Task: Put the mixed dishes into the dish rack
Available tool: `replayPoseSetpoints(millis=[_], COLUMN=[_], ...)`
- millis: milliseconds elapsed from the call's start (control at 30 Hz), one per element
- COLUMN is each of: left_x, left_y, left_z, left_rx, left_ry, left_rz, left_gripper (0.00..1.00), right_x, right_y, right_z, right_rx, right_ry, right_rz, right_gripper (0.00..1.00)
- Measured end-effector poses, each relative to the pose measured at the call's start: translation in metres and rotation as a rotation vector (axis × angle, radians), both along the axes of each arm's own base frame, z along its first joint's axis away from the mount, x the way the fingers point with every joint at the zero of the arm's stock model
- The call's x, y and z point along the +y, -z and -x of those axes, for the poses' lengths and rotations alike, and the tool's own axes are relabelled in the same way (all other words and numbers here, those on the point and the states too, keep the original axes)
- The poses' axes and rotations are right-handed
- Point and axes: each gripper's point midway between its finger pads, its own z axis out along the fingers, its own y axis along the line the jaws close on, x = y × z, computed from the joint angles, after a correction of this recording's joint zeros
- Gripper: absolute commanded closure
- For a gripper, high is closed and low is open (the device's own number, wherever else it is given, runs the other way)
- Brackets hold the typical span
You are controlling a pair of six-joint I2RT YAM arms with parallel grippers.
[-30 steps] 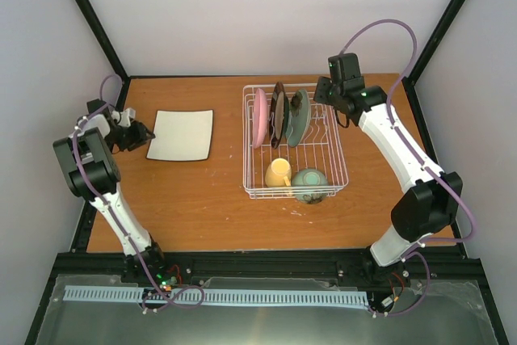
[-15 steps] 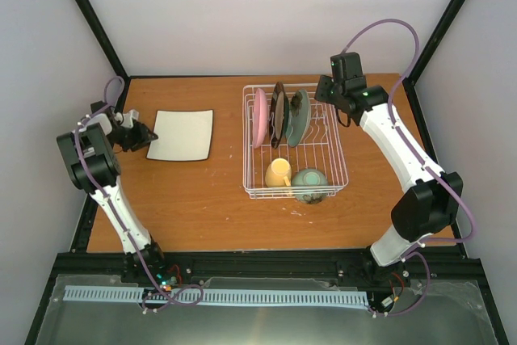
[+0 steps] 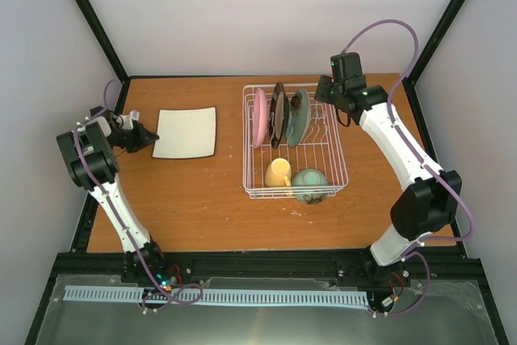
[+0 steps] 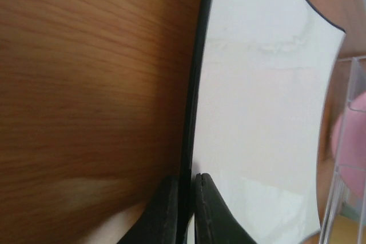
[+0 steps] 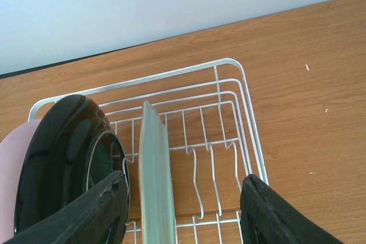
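The cream square plate [image 3: 186, 132] lies on the table left of the white wire dish rack [image 3: 333, 169]. My left gripper [image 3: 150, 138] is shut on the plate's left rim; in the left wrist view my gripper [image 4: 186, 207] pinches the dark rim of the plate [image 4: 263, 112]. The pink plate [image 3: 260, 117], dark brown plate [image 3: 279, 113] and teal plate [image 3: 299, 116] stand upright in the rack. The yellow mug [image 3: 279, 173] and pale green bowl [image 3: 310, 184] sit at its front. My right gripper [image 5: 183, 212] is open and empty above the teal plate [image 5: 154, 181].
The rack's right half [image 5: 229, 118] holds bare tines. Black frame posts and white walls enclose the wooden table [image 3: 202, 208]. The pink plate also shows in the left wrist view [image 4: 351, 141], at the far right.
The cream plate has shifted slightly to the right with my left gripper at its left rim. The right arm has barely moved.
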Motion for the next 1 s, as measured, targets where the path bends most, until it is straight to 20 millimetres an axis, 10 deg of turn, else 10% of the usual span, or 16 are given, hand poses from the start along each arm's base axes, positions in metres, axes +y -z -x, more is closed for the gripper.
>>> replayPoseSetpoints(millis=[1000], left_x=[-0.02], left_y=[-0.043], left_z=[-0.024], left_rx=[-0.133], left_ry=[0.047], left_rz=[0.205], left_gripper=[0.99], right_x=[0.011], right_y=[0.007], right_z=[-0.004], right_rx=[0.013], right_ry=[-0.042], right_rz=[-0.033], right_gripper=[0.48])
